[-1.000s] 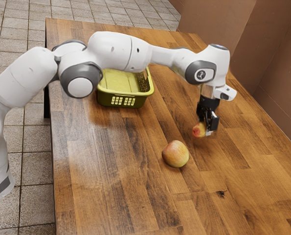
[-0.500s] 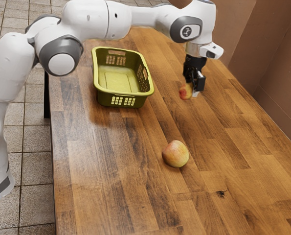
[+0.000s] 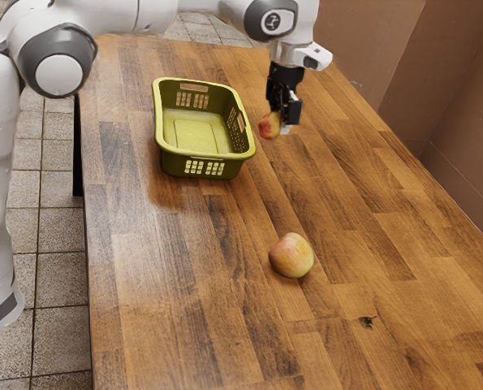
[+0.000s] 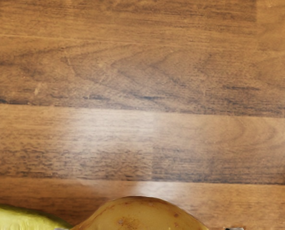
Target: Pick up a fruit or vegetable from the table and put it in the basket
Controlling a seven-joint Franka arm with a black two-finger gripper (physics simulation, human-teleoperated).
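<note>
My gripper [image 3: 280, 122] is raised above the table, just beyond the basket's rim on the exterior view's right side. It is shut on a small red-and-yellow fruit [image 3: 269, 125], whose yellowish-brown rounded top [image 4: 140, 214] shows large in the wrist view. The green basket [image 3: 168, 152] stands upright on the table with a bare floor inside. In the wrist view, part of the basket [image 4: 17, 218] lies beside the held fruit. A larger peach-coloured fruit [image 3: 291, 255] rests on the table.
The wooden table [image 3: 217, 309] extends around the basket and toward the exterior view's bottom. A brown wall [image 3: 456, 106] rises past the table's edge at the exterior view's right. The tiled floor [image 3: 42, 284] lies at its left.
My gripper has risen and travelled toward the basket, toward the exterior view's upper left, carrying the small fruit. The basket and the larger fruit have stayed in place.
</note>
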